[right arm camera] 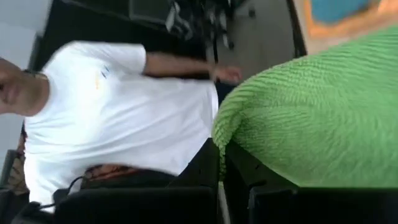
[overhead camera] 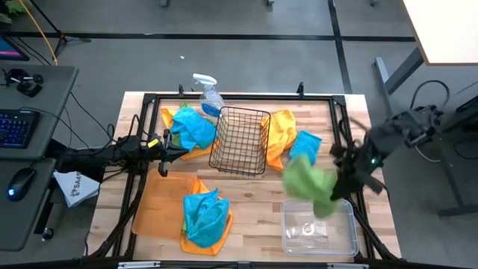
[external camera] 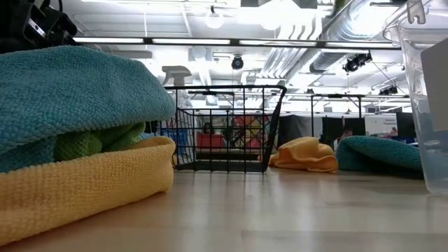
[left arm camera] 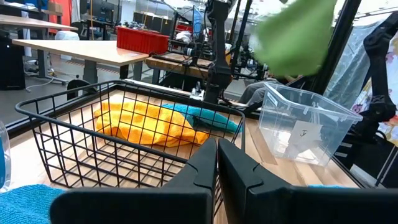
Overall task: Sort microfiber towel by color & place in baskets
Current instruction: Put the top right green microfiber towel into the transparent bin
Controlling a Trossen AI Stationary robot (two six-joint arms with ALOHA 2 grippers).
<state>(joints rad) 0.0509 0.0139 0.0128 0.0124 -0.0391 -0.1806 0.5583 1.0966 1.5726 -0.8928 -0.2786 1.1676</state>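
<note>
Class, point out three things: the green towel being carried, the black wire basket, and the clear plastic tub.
green towel [overhead camera: 308,184], high view, middle of the hanging cloth.
black wire basket [overhead camera: 240,139], high view, mesh floor.
clear plastic tub [overhead camera: 351,233], high view, right wall.

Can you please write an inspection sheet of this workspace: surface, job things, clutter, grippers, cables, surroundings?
Surface: wooden table inside a black frame.
Job's things: green towel hanging from the right gripper above the clear tub; black wire basket holds no towel; orange tray; blue towel on an orange one near the tray; blue towel at the back left; orange towel and small blue towel beside the basket.
Clutter: spray bottle behind the basket.
Grippers: right gripper shut on the green towel; left gripper shut, empty, beside the basket.
Cables: wires along the left arm and the floor.
Surroundings: desk with keyboard on the left; a person in a white shirt in the right wrist view.
</note>
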